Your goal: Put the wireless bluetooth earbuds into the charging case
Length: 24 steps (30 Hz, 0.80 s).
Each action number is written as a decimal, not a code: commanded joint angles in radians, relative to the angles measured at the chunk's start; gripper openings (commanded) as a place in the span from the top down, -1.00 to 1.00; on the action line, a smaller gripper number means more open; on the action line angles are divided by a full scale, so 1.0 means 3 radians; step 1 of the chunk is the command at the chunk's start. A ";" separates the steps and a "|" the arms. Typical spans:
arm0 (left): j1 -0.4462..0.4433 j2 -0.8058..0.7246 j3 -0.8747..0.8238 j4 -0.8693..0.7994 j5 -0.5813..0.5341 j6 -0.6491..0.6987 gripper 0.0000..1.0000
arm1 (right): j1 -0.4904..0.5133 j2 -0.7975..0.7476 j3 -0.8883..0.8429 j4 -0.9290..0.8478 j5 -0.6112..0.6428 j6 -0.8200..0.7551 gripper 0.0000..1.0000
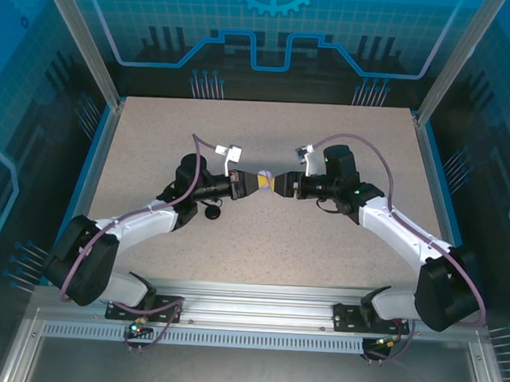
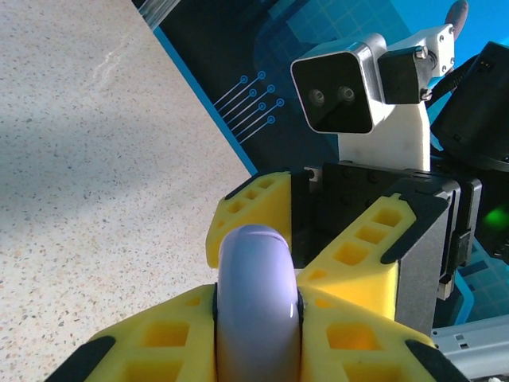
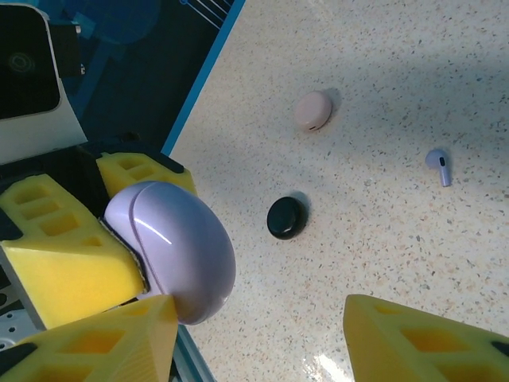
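Note:
My left gripper (image 2: pixel 258 312) is shut on a lavender charging case (image 2: pixel 258 302), closed and held edge-on above the table. From above, the case (image 1: pixel 265 178) sits between the two gripper tips at the table's middle. My right gripper (image 3: pixel 258 318) faces it with jaws open; its left finger (image 3: pixel 103 342) is right beside the case (image 3: pixel 175 247) and its right finger is well apart. One lavender earbud (image 3: pixel 438 165) lies loose on the table below. From the left wrist, the right gripper (image 2: pixel 306 231) stands just behind the case.
A black round case (image 3: pixel 285 217) and a pale pink round case (image 3: pixel 312 111) lie on the speckled tabletop (image 3: pixel 398 263) under the grippers. The black case (image 1: pixel 209 212) is beside the left arm. A blue rail (image 3: pixel 199 87) borders the table.

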 commanded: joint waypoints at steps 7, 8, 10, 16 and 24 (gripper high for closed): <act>-0.0010 -0.0233 0.0127 0.0021 0.0256 0.0026 1.00 | -0.0270 0.0167 -0.0117 0.0209 0.0104 0.0171 -0.06; -0.0011 -0.0238 0.0127 0.0015 0.0251 0.0036 1.00 | -0.0285 0.0155 -0.0117 0.0184 0.0090 0.0163 -0.06; -0.0010 -0.0248 0.0121 -0.0007 0.0231 0.0052 1.00 | -0.0314 0.0078 -0.0117 0.0140 0.0033 0.0146 -0.05; -0.0011 -0.0192 0.0136 -0.0010 0.0225 0.0075 1.00 | -0.0317 -0.0315 -0.0117 -0.0110 -0.0081 0.0052 -0.06; -0.0024 -0.0159 0.0153 -0.0128 0.0079 0.0208 1.00 | -0.0215 -0.0489 0.0145 -0.0394 0.0402 0.0936 -0.44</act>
